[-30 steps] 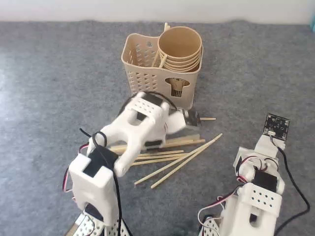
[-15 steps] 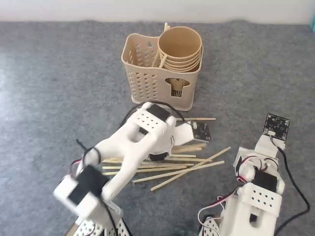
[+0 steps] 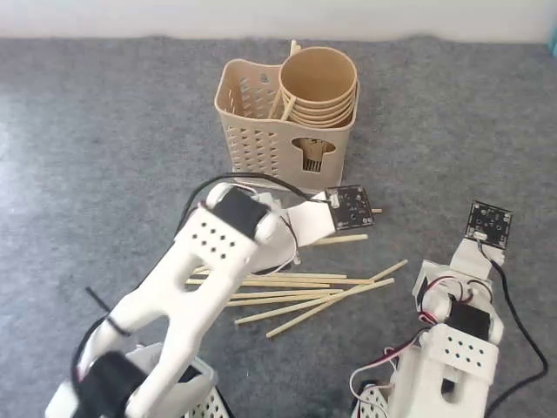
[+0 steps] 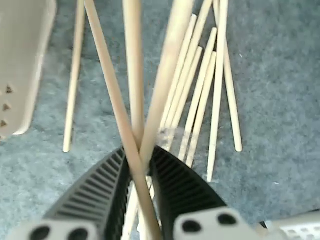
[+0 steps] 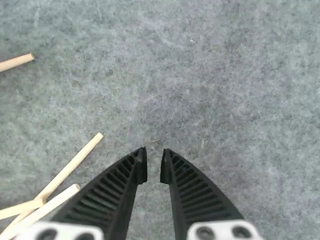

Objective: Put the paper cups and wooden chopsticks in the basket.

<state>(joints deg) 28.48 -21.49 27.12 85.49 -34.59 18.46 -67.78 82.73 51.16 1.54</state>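
Observation:
My left gripper (image 4: 138, 150) is shut on three wooden chopsticks (image 4: 132, 75) that cross between its jaws and point away over the carpet. Under them lie several loose chopsticks (image 4: 200, 100), seen from above as a fan of chopsticks (image 3: 305, 292) in front of the basket. The beige basket (image 3: 261, 144) stands at the back with a stack of paper cups (image 3: 320, 83) and a chopstick inside. The left arm (image 3: 235, 235) hangs over the pile and hides its own gripper from above. My right gripper (image 5: 152, 162) is slightly open and empty, low over bare carpet.
A corner of the basket (image 4: 22, 60) is close beside the held sticks. Two chopstick ends (image 5: 65, 172) lie near the right gripper. The right arm (image 3: 461, 335) sits folded at the front right. Grey carpet lies open to the left and right of the basket.
The left arm has risen and swung its wrist toward the basket's right side. The loose chopsticks were pushed and lie spread flatter than before. The right arm has kept still.

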